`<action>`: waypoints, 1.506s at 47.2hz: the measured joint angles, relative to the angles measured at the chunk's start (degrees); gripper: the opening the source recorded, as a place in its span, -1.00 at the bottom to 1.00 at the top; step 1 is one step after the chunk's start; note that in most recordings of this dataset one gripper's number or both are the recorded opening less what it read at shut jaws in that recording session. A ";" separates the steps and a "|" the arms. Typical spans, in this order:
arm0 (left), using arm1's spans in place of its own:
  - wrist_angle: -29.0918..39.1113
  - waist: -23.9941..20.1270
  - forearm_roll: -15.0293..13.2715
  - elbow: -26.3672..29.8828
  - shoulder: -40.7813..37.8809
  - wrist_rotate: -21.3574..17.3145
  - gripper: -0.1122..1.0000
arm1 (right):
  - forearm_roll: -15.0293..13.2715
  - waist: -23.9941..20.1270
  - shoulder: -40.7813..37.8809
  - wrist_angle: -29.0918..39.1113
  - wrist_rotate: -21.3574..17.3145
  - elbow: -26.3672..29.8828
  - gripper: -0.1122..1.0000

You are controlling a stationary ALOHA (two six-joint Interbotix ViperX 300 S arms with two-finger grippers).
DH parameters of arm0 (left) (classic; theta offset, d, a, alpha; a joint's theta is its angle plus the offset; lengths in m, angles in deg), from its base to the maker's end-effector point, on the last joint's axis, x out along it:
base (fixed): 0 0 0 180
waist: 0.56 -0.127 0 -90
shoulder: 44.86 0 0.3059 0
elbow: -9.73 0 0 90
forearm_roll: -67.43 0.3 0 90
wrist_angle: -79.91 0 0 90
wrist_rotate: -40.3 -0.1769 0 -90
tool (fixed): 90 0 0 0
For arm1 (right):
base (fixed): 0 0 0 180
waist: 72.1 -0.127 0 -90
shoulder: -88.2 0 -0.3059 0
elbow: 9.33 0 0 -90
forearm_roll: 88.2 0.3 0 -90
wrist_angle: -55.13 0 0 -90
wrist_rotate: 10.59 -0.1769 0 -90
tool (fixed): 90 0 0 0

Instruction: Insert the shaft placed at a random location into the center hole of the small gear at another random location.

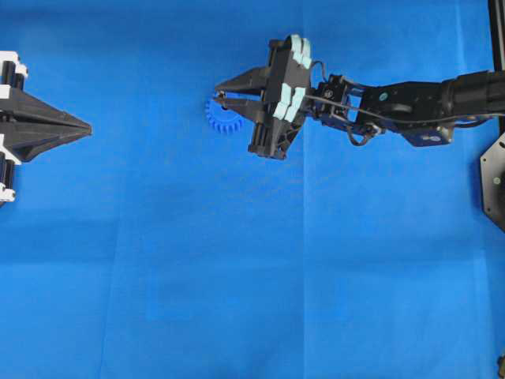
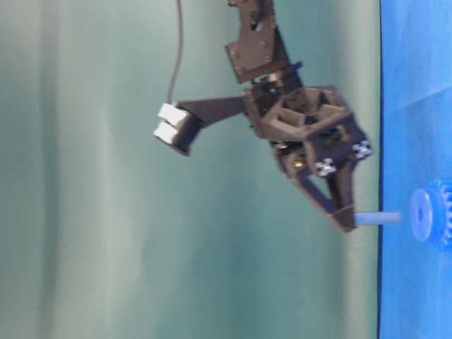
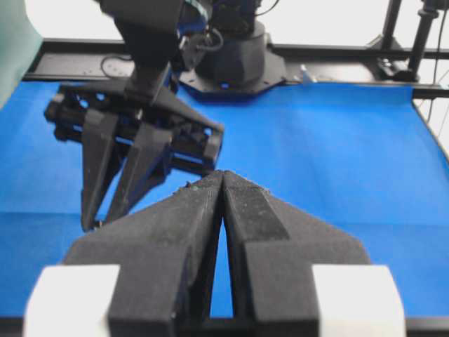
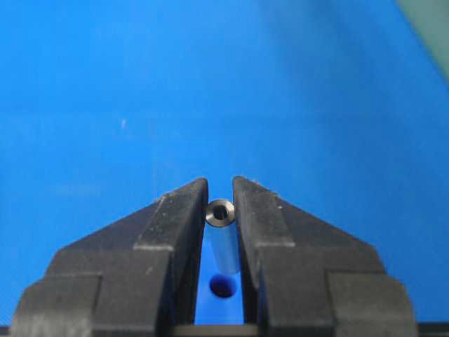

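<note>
Our right gripper (image 4: pixel 220 203) is clamped on the shaft (image 4: pixel 223 242), holding it just above the gear (image 2: pixel 432 213); the hole (image 4: pixel 223 286) shows dark below it. We judge the pin light, stiff and slick, so the grip near its top end suits; any tilt could jam it. Our left gripper (image 3: pixel 222 184) sits pressed together, holding nothing, well apart above the cloth (image 1: pixel 237 300).

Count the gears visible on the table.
1: the small gear lies just under the right hand, which grips the shaft. Another could be hidden beneath that arm.
</note>
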 measured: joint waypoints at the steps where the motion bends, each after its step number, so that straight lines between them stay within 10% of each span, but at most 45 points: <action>1: 0.09 0.00 0.00 0.00 0.00 -0.09 -0.80 | 0.09 0.00 -0.18 0.00 -0.09 0.00 -0.72; 63: 0.09 0.00 0.00 0.00 0.09 -0.09 -0.80 | 2.90 -0.18 -7.56 -1.14 -0.44 0.00 -0.72; 71: 0.00 0.00 0.00 0.00 0.09 0.00 -0.80 | 2.99 -0.26 -7.56 -0.62 -0.26 0.00 -0.18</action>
